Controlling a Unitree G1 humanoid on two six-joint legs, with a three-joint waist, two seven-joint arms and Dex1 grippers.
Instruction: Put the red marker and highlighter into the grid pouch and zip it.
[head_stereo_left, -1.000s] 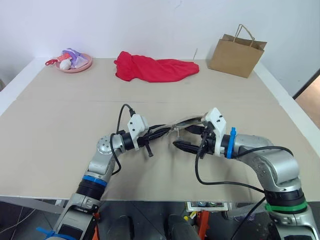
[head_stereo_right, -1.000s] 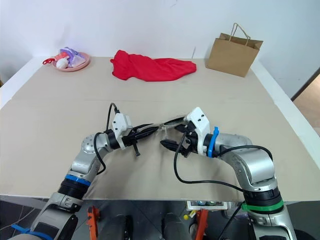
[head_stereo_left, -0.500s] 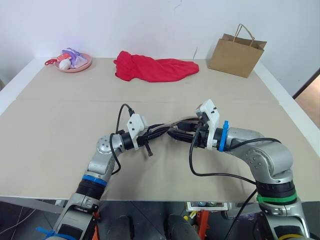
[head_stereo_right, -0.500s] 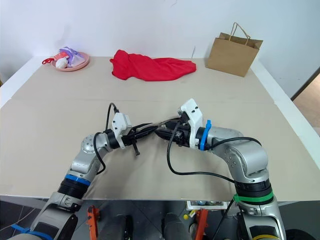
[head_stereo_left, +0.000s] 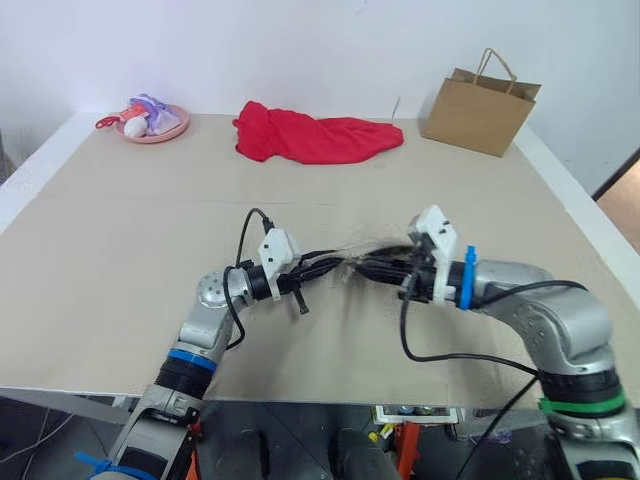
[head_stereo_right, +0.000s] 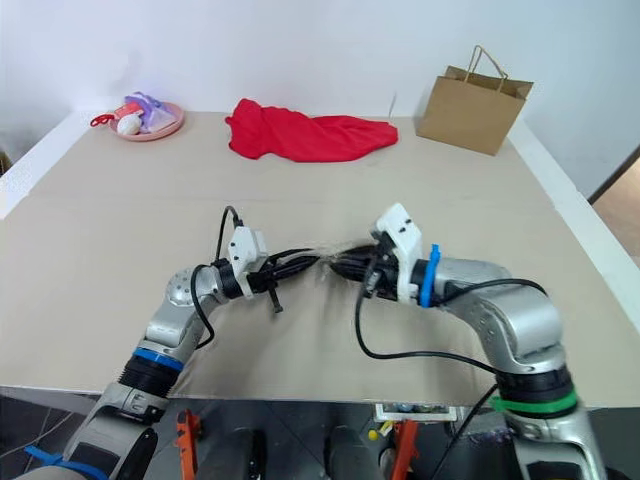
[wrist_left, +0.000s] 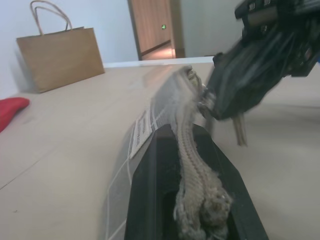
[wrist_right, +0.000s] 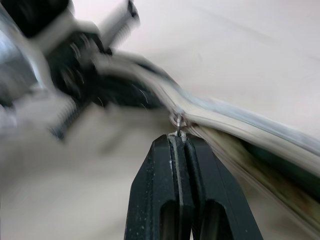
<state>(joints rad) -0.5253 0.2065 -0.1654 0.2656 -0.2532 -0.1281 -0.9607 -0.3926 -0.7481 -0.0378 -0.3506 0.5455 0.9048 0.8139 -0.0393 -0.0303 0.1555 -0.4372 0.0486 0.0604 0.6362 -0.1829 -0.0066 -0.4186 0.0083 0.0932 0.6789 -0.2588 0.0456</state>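
Both grippers clamped on pouch, frame centre, above tabletop (head_stereo_left: 120, 260).
Left gripper (wrist_left: 192, 200) fingers pinch the grey white-gridded fabric pouch (wrist_left: 167, 107) end; right gripper (wrist_right: 178, 142) fingers together on its metal zipper pull (wrist_right: 178, 121).

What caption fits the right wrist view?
Right gripper shut on the zipper pull of the grid pouch.

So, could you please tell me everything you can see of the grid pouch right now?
The grid pouch is grey fabric with white grid lines and a small white label on its side. It is held edge-up above the table between the two grippers. The left gripper is shut on one end, the zipper tape bunched between its fingers. The right gripper is shut on the small metal zipper pull. Beyond the pull, the opening still gapes.
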